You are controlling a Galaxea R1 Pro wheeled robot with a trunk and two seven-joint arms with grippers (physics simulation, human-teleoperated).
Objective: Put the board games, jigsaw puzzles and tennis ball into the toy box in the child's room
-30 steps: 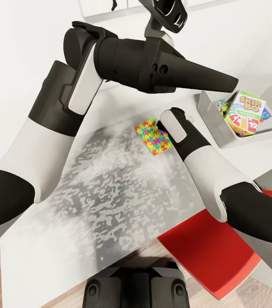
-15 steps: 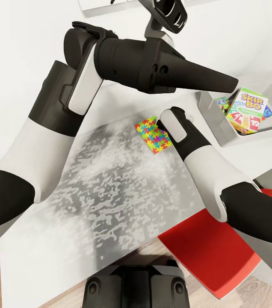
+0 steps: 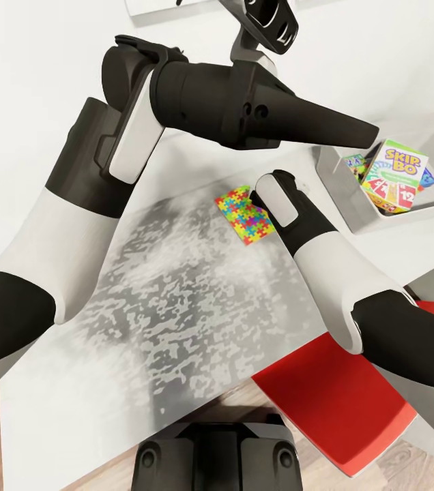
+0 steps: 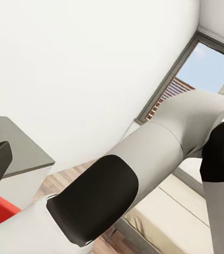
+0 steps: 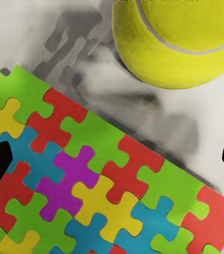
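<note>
**Right gripper poised over last puzzle and ball**

The right gripper [image 5: 112, 156] hangs low over the jigsaw puzzle [image 3: 244, 215], jaws spread wide and empty, fingertips at both sides. The tennis ball [image 5: 178, 39] lies just beside the mat's edge, crowding any approach. The toy box [image 3: 353, 204], near the table [image 3: 74, 423] corner, already holds the SKIP-BO game [image 3: 398, 174]. Left gripper state: cannot tell.

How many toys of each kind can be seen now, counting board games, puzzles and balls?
Board games: 2, the SKIP-BO box and another partly hidden under it, both in the toy box
Puzzles: 1
Balls: 1
Total: 4
</note>
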